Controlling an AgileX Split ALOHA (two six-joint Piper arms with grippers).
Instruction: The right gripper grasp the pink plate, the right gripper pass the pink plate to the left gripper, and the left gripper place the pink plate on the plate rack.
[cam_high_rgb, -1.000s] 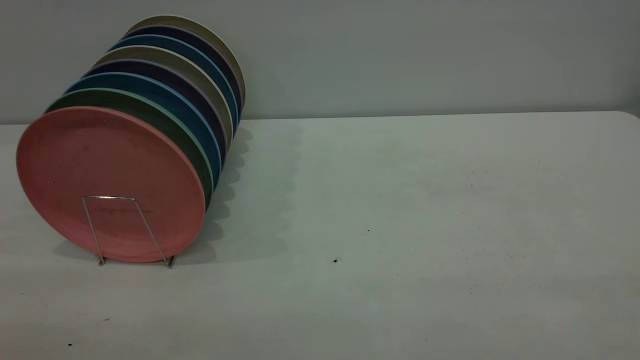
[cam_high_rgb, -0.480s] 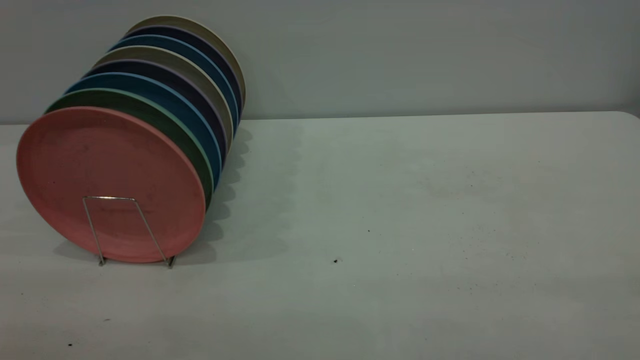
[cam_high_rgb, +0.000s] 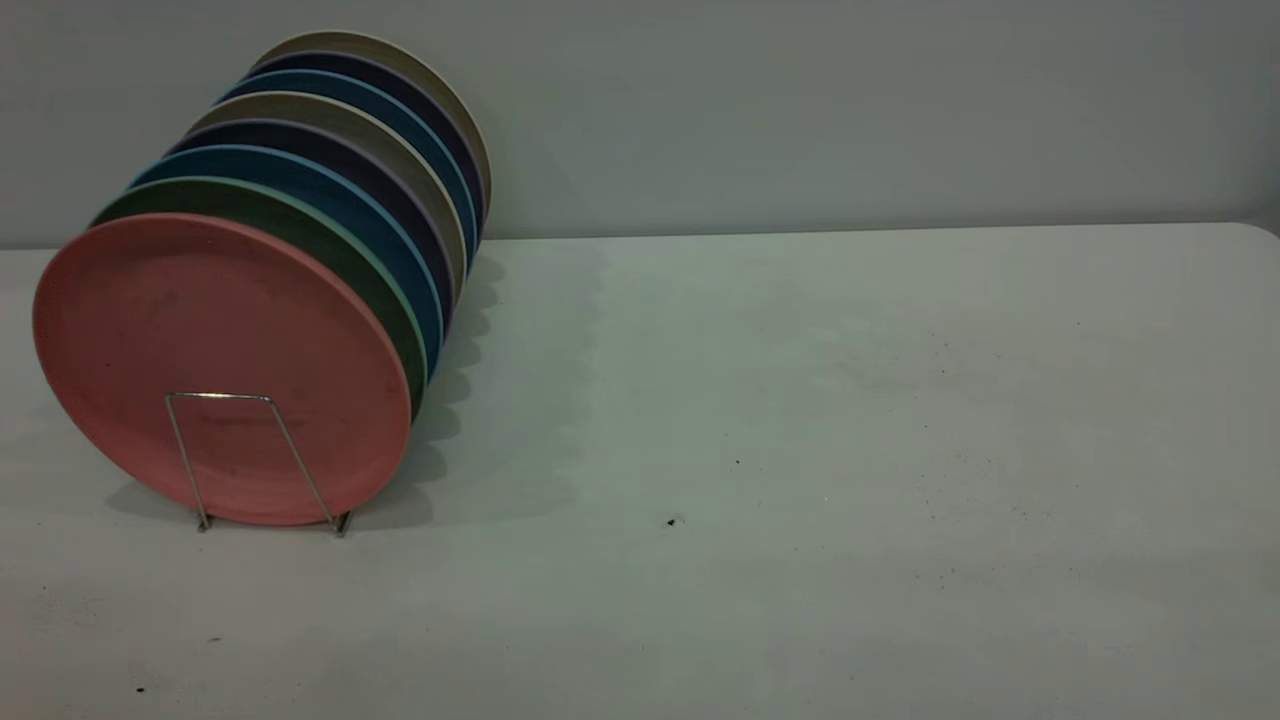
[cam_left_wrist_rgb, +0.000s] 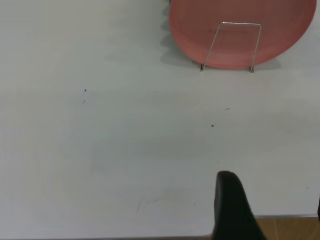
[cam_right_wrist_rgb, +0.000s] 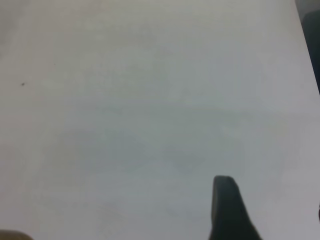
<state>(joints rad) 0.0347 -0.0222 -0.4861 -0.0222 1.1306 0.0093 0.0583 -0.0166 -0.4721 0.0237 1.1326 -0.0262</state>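
The pink plate (cam_high_rgb: 200, 320) stands upright in the front slot of the plate rack (cam_high_rgb: 220, 396) at the table's left, leaning on the wire loop. It also shows in the left wrist view (cam_left_wrist_rgb: 285, 30) behind the rack's loop (cam_left_wrist_rgb: 241, 23), far from the left gripper (cam_left_wrist_rgb: 272, 192). That gripper is open and empty above the table's near edge, with one black finger (cam_left_wrist_rgb: 229, 205) in view. The right gripper (cam_right_wrist_rgb: 270, 197) is open and empty over bare table, with one finger (cam_right_wrist_rgb: 225, 207) showing. Neither gripper shows in the exterior view.
Behind the pink plate stand a green plate (cam_high_rgb: 335, 245), then blue (cam_high_rgb: 340, 195), dark and grey plates in a row toward the wall. The white table (cam_high_rgb: 800, 400) stretches right of the rack, with small dark specks (cam_high_rgb: 671, 521).
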